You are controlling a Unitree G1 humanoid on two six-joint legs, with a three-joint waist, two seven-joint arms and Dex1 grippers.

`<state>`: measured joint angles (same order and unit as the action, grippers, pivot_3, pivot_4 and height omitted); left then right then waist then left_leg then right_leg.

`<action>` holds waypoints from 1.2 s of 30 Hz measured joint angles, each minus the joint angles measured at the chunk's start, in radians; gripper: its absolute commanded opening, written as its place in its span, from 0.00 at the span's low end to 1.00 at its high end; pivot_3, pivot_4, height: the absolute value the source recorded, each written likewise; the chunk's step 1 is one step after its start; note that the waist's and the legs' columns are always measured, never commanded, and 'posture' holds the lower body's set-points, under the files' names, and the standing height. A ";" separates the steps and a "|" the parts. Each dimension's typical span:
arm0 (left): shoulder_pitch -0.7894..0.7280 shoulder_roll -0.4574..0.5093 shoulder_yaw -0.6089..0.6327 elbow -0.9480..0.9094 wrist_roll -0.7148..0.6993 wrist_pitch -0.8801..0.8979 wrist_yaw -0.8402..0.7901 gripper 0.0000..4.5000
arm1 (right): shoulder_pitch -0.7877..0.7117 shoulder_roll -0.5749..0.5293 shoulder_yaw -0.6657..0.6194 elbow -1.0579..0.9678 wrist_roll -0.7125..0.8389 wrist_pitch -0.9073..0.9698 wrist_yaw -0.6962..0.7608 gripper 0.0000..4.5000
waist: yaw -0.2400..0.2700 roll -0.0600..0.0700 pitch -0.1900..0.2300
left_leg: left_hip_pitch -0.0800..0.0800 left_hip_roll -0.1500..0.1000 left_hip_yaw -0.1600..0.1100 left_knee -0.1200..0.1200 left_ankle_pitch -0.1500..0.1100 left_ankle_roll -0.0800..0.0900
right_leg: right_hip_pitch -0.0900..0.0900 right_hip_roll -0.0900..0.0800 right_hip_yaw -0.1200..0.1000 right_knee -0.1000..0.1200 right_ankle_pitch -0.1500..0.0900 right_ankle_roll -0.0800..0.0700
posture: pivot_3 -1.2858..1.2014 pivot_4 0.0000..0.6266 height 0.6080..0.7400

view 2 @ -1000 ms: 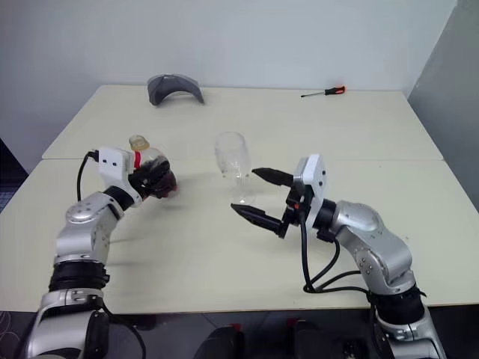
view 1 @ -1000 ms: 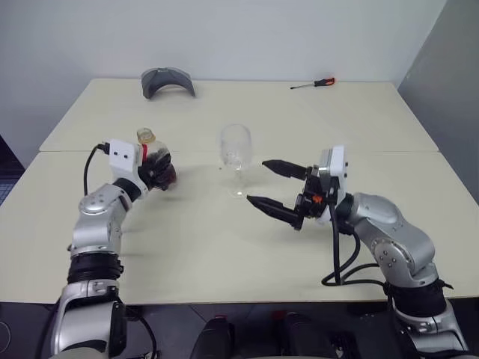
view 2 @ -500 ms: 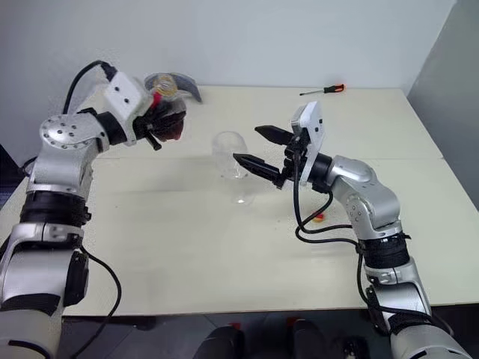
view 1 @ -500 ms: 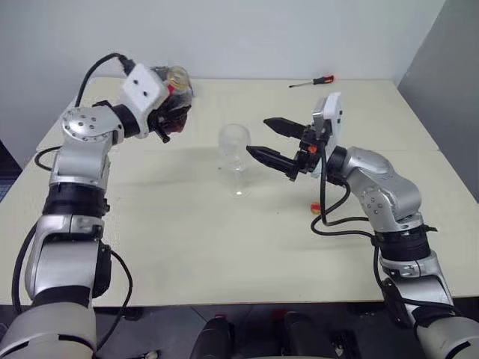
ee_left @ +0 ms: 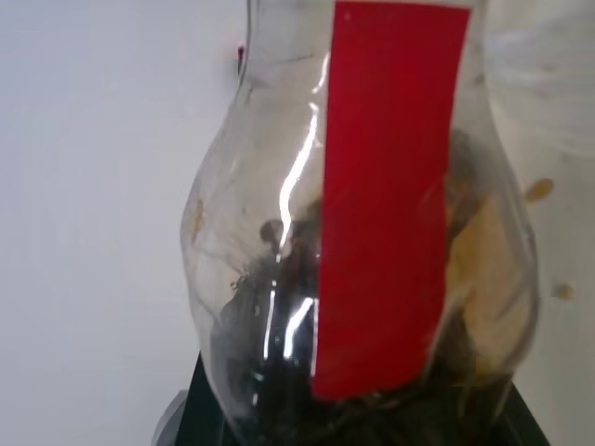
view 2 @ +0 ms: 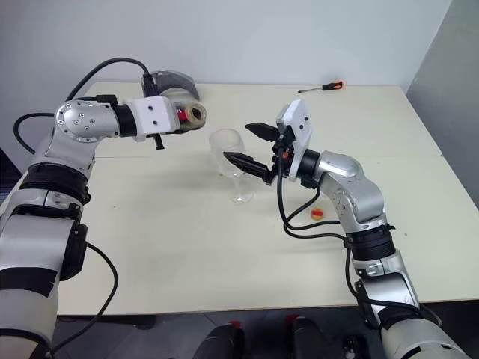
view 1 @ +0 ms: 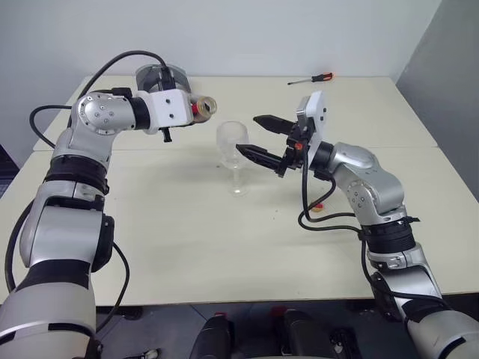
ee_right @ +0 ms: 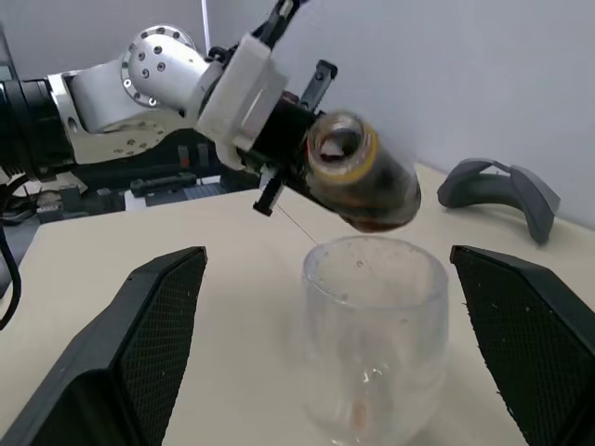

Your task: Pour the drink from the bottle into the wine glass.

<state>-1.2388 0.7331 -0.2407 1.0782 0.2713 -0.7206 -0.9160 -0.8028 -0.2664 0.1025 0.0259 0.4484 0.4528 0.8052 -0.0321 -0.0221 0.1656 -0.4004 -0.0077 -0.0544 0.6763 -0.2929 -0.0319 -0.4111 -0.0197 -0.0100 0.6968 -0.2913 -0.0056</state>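
From the head cameras, the left gripper [view 1: 187, 112] is clenched on the bottle [view 1: 200, 108], held raised and tipped nearly level, its open mouth toward the wine glass [view 1: 233, 153] standing on the table [view 1: 187, 239]. The right gripper [view 1: 256, 136] is spread wide, one finger just beside the bowl — not gripping. A yellow cap [view 2: 318, 215] lies near the right arm.

Left wrist: the bottle's red label [ee_left: 390, 186], dark drink [ee_left: 279, 372] at the base.

Right wrist: the bottle's mouth [ee_right: 337, 147] hangs just above the glass rim [ee_right: 372, 255] — black fingers [ee_right: 139, 334] well apart on either side.
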 measured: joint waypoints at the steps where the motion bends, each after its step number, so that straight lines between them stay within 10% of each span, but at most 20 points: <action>1: -0.012 0.004 -0.011 0.014 0.019 -0.018 0.010 0.21 | -0.003 0.000 0.000 0.001 -0.003 -0.001 0.000 1.00 | 0.000 0.000 0.000 | 0.000 0.000 0.000 0.000 0.000 0.000 | 0.000 0.000 0.000 0.000 0.000 0.000 | 0.52 0.24 1.00; 36: -0.187 -0.068 -0.149 0.190 0.303 -0.099 0.305 0.21 | -0.011 0.011 -0.002 0.023 -0.045 -0.006 -0.018 1.00 | 0.000 0.000 0.000 | 0.000 0.000 0.001 0.001 0.002 -0.004 | -0.001 0.000 0.000 0.001 0.000 0.000 | 0.52 0.24 1.00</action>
<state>-1.4261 0.6648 -0.3902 1.2679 0.5742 -0.8193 -0.6110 -0.8133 -0.2558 0.1010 0.0491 0.4030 0.4468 0.7876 -0.0324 -0.0225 0.1659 -0.4009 -0.0079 -0.0532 0.6769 -0.2909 -0.0355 -0.4122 -0.0198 -0.0105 0.6979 -0.2914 -0.0055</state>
